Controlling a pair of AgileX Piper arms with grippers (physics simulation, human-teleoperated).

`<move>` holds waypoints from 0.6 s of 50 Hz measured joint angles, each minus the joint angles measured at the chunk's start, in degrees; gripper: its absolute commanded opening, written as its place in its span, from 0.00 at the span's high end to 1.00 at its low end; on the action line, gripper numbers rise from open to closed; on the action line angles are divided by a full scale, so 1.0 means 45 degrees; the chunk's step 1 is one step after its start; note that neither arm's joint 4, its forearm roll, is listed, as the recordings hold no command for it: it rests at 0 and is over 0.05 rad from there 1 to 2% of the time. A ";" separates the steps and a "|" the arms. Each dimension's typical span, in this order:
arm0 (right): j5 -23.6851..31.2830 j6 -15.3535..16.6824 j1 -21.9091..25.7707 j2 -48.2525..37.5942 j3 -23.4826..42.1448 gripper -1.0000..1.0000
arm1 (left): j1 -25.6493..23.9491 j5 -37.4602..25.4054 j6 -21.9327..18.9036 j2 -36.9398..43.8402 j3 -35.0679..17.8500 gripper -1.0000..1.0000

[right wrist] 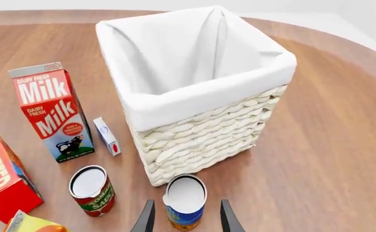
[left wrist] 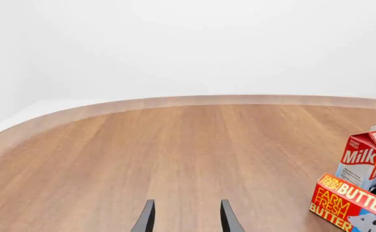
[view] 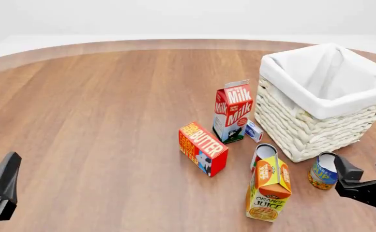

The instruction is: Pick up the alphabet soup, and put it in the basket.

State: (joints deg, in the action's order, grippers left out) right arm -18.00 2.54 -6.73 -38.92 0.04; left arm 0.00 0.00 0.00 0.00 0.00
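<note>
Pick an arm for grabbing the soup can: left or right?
Right. The right gripper is open with its fingers just short of the soup can, next to the basket. The left gripper faces bare table, far across from it.

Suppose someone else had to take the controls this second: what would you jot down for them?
Right pincer: open, fingers just short of the small blue-and-yellow soup can with a silvery lid, not closed on it.
Left pincer: open, holding nothing, over bare wooden table.
The can stands upright on the table just in front of the large whitish wicker basket with a white cloth liner. The red-labelled can beside it is not the target.
Done: part of the approach only. Left: reach the can, close on it, lift it, lower it into the basket.
</note>
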 measured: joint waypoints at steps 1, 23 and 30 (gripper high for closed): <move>-0.0051 -0.0006 -0.0013 -0.0084 -0.0001 0.00 | 0.0000 0.0000 0.0000 0.0000 0.0000 0.00; -0.2187 -0.0176 -0.0050 -0.2864 -0.0007 0.00 | 0.0000 0.0000 0.0000 0.0000 0.0000 0.00; -0.3059 -0.0229 -0.0011 -0.3932 -0.0007 0.00 | 0.0000 0.0000 0.0000 0.0000 0.0000 0.00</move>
State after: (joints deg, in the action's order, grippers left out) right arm -31.76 1.51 -6.78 -56.62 0.01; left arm 0.00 0.00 0.00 0.00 0.00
